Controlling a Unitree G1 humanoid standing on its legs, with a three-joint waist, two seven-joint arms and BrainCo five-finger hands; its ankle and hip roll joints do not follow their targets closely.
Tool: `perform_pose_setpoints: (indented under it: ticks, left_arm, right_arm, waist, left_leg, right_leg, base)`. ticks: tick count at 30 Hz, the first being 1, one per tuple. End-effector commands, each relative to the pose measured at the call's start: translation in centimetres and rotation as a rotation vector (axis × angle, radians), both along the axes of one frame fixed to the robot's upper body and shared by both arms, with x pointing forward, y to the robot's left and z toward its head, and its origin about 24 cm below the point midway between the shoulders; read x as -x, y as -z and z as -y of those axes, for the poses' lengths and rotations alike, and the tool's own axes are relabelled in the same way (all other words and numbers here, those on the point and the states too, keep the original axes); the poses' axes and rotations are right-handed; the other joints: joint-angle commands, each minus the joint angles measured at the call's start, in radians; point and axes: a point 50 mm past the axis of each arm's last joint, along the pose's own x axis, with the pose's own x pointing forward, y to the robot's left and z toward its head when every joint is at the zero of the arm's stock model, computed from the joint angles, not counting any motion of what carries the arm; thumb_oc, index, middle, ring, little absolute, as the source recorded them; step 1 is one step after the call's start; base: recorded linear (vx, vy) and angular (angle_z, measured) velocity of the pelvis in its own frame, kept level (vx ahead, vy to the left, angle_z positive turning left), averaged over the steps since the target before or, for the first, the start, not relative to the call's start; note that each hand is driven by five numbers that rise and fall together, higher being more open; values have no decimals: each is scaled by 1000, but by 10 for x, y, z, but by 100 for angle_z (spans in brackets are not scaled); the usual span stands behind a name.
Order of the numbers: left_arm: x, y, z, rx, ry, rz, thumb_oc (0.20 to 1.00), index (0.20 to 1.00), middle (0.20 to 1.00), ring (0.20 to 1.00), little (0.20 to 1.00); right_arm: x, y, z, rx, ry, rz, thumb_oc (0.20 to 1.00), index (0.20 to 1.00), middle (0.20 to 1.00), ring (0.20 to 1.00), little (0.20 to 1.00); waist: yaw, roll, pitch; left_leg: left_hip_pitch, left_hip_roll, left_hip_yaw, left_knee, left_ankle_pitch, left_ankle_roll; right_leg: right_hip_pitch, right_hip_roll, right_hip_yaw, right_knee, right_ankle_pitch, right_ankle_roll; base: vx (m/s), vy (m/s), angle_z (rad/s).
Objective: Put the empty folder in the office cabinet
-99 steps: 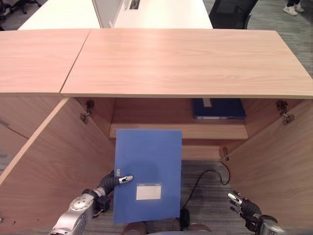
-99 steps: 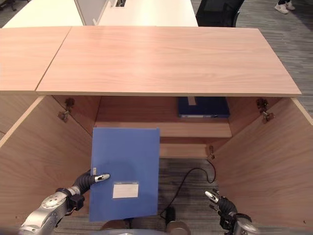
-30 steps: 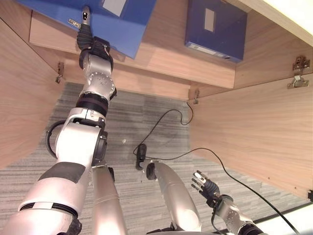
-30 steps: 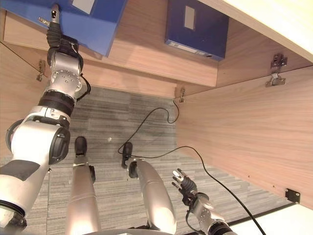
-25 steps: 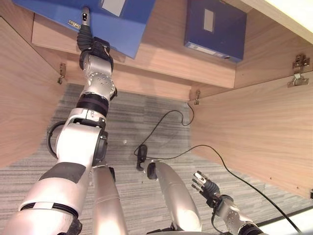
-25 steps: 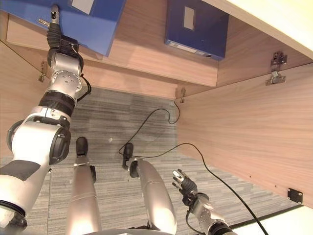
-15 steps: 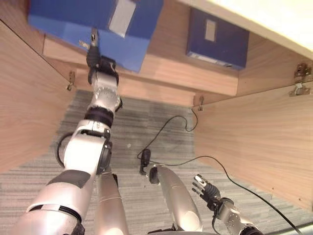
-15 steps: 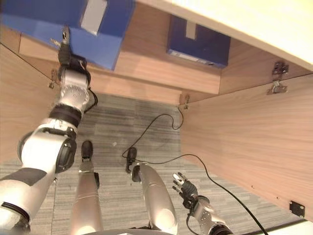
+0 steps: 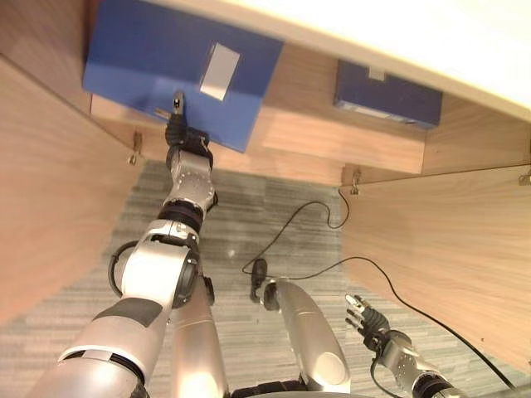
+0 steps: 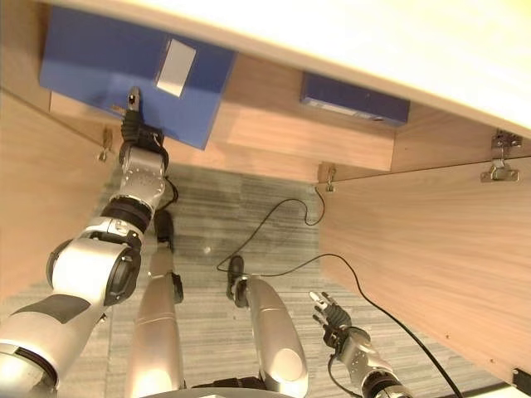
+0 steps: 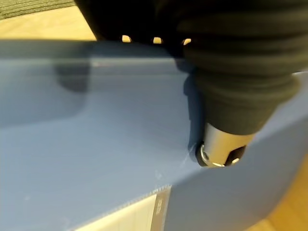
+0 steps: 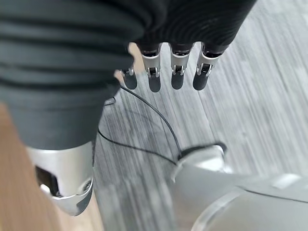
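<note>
I am pinching the blue folder (image 9: 170, 73) with my left hand (image 9: 177, 137), thumb on its top face, holding it on the cabinet shelf (image 9: 332, 141). Beyond my fingers, rightward, a darker folder (image 9: 387, 91) is lying. My right hand (image 9: 368, 317) is hanging with fingers relaxed and spread.

The cabinet shelf (image 9: 315, 137) is carrying two things: a blue folder (image 9: 149, 70) is lying flat on its left part, overhanging the front edge. A darker blue folder (image 9: 388, 91) is lying on its right part, well apart from the first.
</note>
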Motion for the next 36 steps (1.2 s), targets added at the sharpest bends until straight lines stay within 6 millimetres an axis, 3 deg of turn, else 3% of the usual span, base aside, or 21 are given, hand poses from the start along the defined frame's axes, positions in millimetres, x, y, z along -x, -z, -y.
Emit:
perform_pose_setpoints:
  ticks: [1, 2, 3, 4, 5, 6, 7, 10, 11, 12, 13, 14, 16, 18, 20, 21, 24, 32, 36]
  left_arm:
    - [3, -41, -29, -3, -95, 180, 200, 200, 200, 200, 200]
    - [3, -41, -28, -3, -95, 179, 200, 200, 200, 200, 200]
    - [3, -46, -28, 0, -94, 198, 200, 200, 200, 200, 200]
    - [5, -68, -29, -13, -105, 259, 200, 200, 200, 200, 200]
    - [7, -76, -39, -25, -130, 273, 200, 200, 200, 200, 200]
    - [8, -77, -58, -37, -174, 250, 200, 200, 200, 200, 200]
    - [8, -77, -58, -37, -173, 249, 200, 200, 200, 200, 200]
    - [6, -78, -52, -35, -155, 248, 200, 200, 200, 200, 200]
    - [6, -78, -53, -36, -156, 248, 200, 200, 200, 200, 200]
    - [4, -63, -52, -94, -148, 195, 200, 200, 200, 200, 200]
    - [3, -60, -46, -51, -128, 204, 200, 200, 200, 200, 200]
    - [3, -61, -38, -23, -110, 216, 200, 200, 200, 200, 200]
    - [3, -90, -24, -11, -92, 298, 200, 200, 200, 200, 200]
    - [3, -98, -21, -19, -85, 313, 200, 200, 200, 200, 200]
    - [3, -97, -23, -18, -90, 306, 200, 200, 200, 200, 200]
    - [3, -102, -26, -29, -96, 314, 200, 200, 200, 200, 200]
    - [4, -104, -31, -41, -107, 308, 200, 200, 200, 200, 200]
    - [7, -127, -49, -38, -151, 324, 200, 200, 200, 200, 200]
    - [7, -122, -58, 11, -177, 288, 200, 200, 200, 200, 200]
  right_arm:
    - [17, 5, 18, 49, 34, -38, 1000, 1000, 1000, 1000, 1000]
    - [17, 5, 17, 48, 34, -38, 1000, 1000, 1000, 1000, 1000]
    - [14, 4, 17, 50, 45, -31, 1000, 1000, 1000, 1000, 1000]
    - [-3, -3, 16, 80, 31, 7, 1000, 1000, 1000, 1000, 1000]
    - [-8, -6, 17, 93, 26, 16, 1000, 1000, 1000, 1000, 1000]
    - [-5, -3, 16, 81, 61, 4, 1000, 1000, 1000, 1000, 1000]
    - [-5, -3, 16, 80, 62, 3, 1000, 1000, 1000, 1000, 1000]
    - [-5, -3, 14, 60, 90, 14, 1000, 1000, 1000, 1000, 1000]
    - [-5, -3, 14, 59, 90, 14, 1000, 1000, 1000, 1000, 1000]
    - [-7, -7, 26, 130, 70, 28, 1000, 1000, 1000, 1000, 1000]
    - [-5, -6, 32, 128, 137, 11, 1000, 1000, 1000, 1000, 1000]
    - [-4, -6, 32, 105, 149, 6, 1000, 1000, 1000, 1000, 1000]
    - [-5, -6, 28, 105, 104, 11, 1000, 1000, 1000, 1000, 1000]
    - [-7, -7, 31, 113, 99, 16, 1000, 1000, 1000, 1000, 1000]
    - [-5, -7, 32, 114, 102, 16, 1000, 1000, 1000, 1000, 1000]
    - [-1, -7, 36, 115, 110, 16, 1000, 1000, 1000, 1000, 1000]
    - [1, -7, 41, 125, 106, 15, 1000, 1000, 1000, 1000, 1000]
    - [11, -10, 58, 177, 94, 4, 1000, 1000, 1000, 1000, 1000]
    - [18, -8, 65, 190, 135, -19, 1000, 1000, 1000, 1000, 1000]
  waist:
    - [14, 13, -108]
    - [14, 12, -109]
    - [12, 6, -109]
    - [-2, 6, -69]
    - [-12, 7, -57]
    - [-12, 25, -44]
    - [-12, 24, -43]
    - [-36, 15, -36]
    - [-34, 15, -28]
    - [-55, 9, -16]
    - [-74, 20, -4]
    - [-77, 16, 4]
    - [-78, 6, 15]
    - [-78, 13, -1]
    - [-80, 9, 0]
    - [-85, 15, -21]
    - [-88, 16, -33]
    - [-111, 5, -67]
    - [-113, -3, -68]
  left_leg:
    - [-36, 56, -8, 78, -133, -114]
    - [-36, 55, -7, 80, -134, -113]
    - [-35, 44, -7, 84, -148, -103]
    - [-11, 42, -17, 81, -165, -76]
    - [6, 53, -25, 72, -188, -67]
    - [55, 77, -25, 71, -221, -55]
    - [58, 77, -25, 71, -224, -55]
    - [99, 52, -16, 77, -259, -69]
    - [90, 56, -5, 79, -231, -65]
    - [122, 13, 7, 87, -286, -73]
    - [106, 2, -14, 99, -283, -72]
    - [92, -8, -20, 122, -289, -69]
    - [76, -26, -20, 142, -291, -67]
    - [76, -21, -37, 141, -321, -71]
    - [60, -22, -28, 149, -296, -68]
    - [64, -11, -48, 157, -336, -72]
    - [39, -4, -58, 181, -344, -71]
    - [-138, 7, -96, 421, -440, -50]
    - [-201, 14, -115, 540, -491, -31]
  right_leg:
    - [155, -40, 43, -228, 122, 77]
    - [156, -41, 44, -230, 122, 79]
    - [148, -53, 52, -203, 167, 95]
    - [18, -49, 63, -22, 342, 120]
    - [-34, -45, 78, 72, 359, 145]
    - [-84, -40, 82, 133, 311, 156]
    - [-81, -40, 82, 133, 308, 155]
    - [-81, -26, 52, -72, 232, 121]
    - [-77, -27, 36, -94, 258, 112]
    - [-88, -29, 15, -283, 274, 114]
    - [-76, -11, 47, -324, 305, 127]
    - [-73, -15, 64, -341, 326, 114]
    - [-61, -4, 69, -357, 341, 100]
    - [-51, 7, 66, -361, 319, 101]
    - [-62, 4, 51, -359, 337, 92]
    - [-60, 15, 58, -345, 298, 93]
    - [-79, 19, 53, -327, 285, 86]
    - [-234, 33, 45, -131, 201, 55]
    - [-298, 44, 43, -13, 147, 35]
  base:
    - [68, 47, -2]
    - [105, 91, -9]
    - [14, 252, -12]
    - [80, 313, -11]
    - [258, 344, -37]
    - [294, 143, -37]
    - [302, 64, -30]
    - [151, -61, -13]
    - [196, -201, -6]
    - [118, -167, 14]
    - [202, -155, 40]
    - [-21, -5, 40]
    - [24, -53, 52]
    - [69, -123, 9]
    - [-1, -98, -7]
    - [158, -88, 4]
    - [65, -62, 25]
    - [11, -46, 12]
    - [5, -8, 0]
